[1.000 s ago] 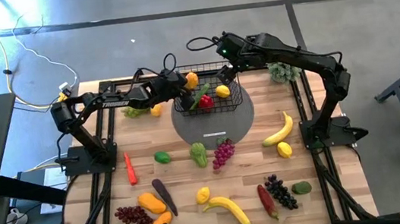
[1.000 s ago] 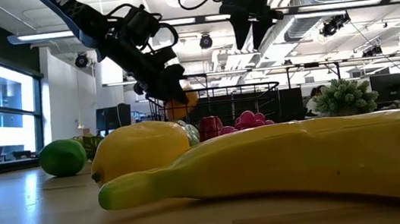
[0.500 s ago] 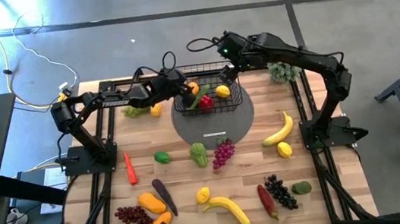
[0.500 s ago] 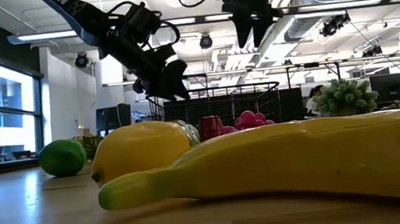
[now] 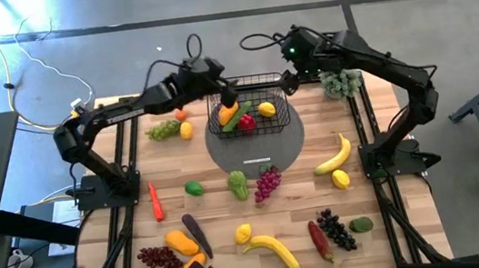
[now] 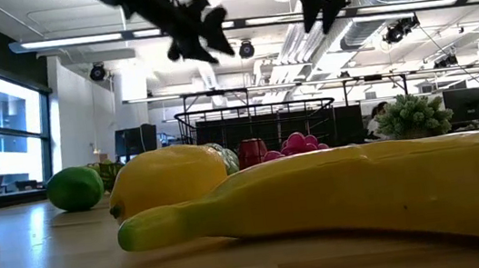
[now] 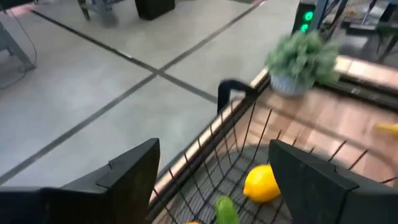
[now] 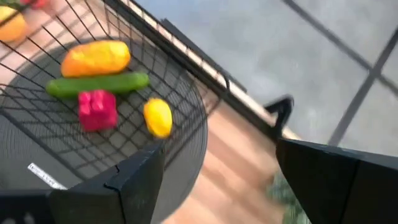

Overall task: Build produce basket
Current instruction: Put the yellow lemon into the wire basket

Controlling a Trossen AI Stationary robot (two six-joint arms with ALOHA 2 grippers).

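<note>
Two dark grippers hang above the far end of the table, both with fingers spread and holding nothing. Just below the left gripper (image 5: 227, 91), at its far-left corner, stands the black wire-mesh basket (image 5: 277, 126), its thin upright grid sides resting on a flat grey round disc (image 5: 224, 154). Inside lie an elongated orange fruit (image 8: 96, 58), a smooth green cucumber (image 8: 97, 84), a blocky red pepper (image 8: 97, 109) and an oval yellow lemon (image 8: 158, 117). The right gripper (image 5: 290, 79) hovers over the basket's far-right corner. Beyond it sits a bushy grey-green plant (image 5: 341, 84). Farther off, toward the near end, a curved banana (image 5: 275, 251) and grape bunches (image 5: 267, 184) lie scattered on the wooden planks.
</note>
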